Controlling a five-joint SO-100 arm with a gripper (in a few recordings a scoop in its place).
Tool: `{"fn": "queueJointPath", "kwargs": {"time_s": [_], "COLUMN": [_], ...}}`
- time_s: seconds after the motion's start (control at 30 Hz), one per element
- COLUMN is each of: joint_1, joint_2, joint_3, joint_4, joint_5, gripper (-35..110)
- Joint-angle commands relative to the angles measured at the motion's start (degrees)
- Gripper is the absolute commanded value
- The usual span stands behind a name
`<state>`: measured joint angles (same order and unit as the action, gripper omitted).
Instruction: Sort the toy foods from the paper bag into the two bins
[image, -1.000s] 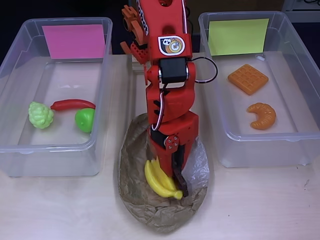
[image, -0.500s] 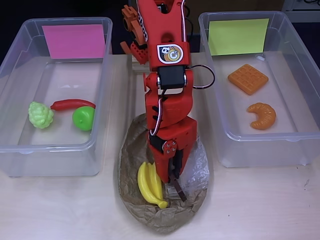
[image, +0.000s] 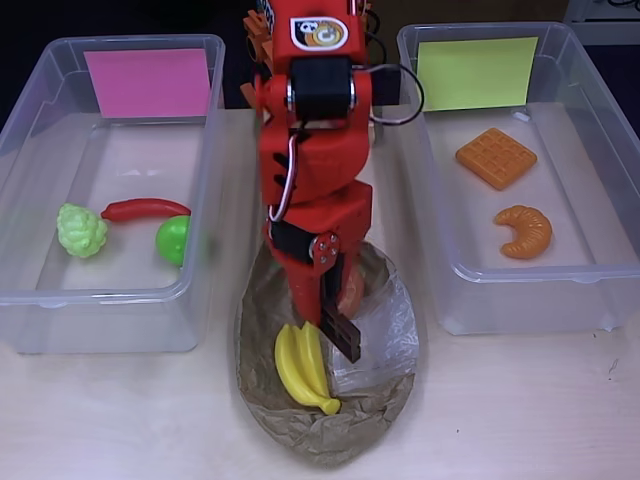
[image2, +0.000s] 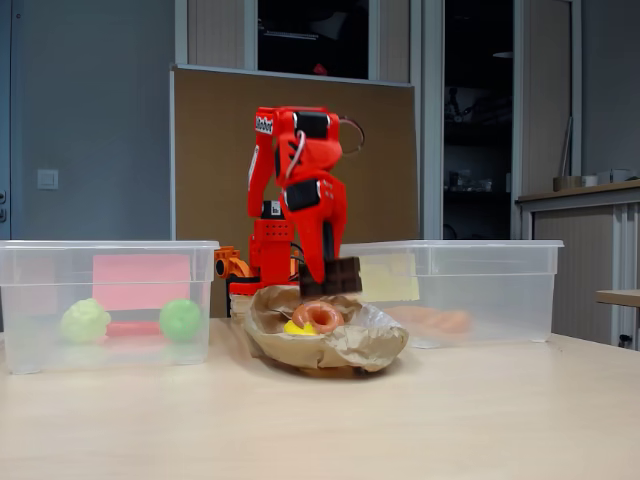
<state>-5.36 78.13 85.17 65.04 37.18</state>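
— What is the red arm's hand (image: 335, 318) doing?
— It is clamped on the brown chocolate bar (image: 342, 334), held above the paper bag (image: 300, 425) on the table (image2: 420, 420).
— And the other toys?
— Banana (image: 300, 368) and donut (image2: 318, 316) lie in the bag; chili (image: 145, 208), grapes (image: 81, 229) and apple (image: 172, 240) in the pink-labelled bin (image: 30, 125); waffle (image: 496, 157) and croissant (image: 524, 230) in the yellow-green one (image: 600, 110).

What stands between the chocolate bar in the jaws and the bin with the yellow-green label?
Only that bin's near wall. The gripper holds the chocolate bar above the paper bag, roughly at rim height in the fixed view, so it probably needs a slightly higher lift to clear it.
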Motion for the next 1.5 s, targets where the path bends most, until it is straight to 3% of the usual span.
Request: {"fn": "queueJointPath", "kwargs": {"time_s": [0.0,0.23,0.4,0.67,0.9,1.2,1.3,1.47], "joint_1": [-1.8,-14.6,-27.3,-47.5,-56.5,-63.5,-63.2,-59.9], "joint_2": [8.7,19.5,22.8,22.0,23.3,23.5,23.5,24.0], "joint_3": [-5.5,-7.8,-8.5,-0.6,17.0,29.9,33.6,41.3], "joint_4": [12.6,28.2,30.7,17.8,2.9,-5.4,-6.2,-11.9], "joint_5": [0.4,20.3,39.1,68.2,86.6,106.8,111.7,109.6], "gripper": [0,0,0,1,2,6,6,8]}}
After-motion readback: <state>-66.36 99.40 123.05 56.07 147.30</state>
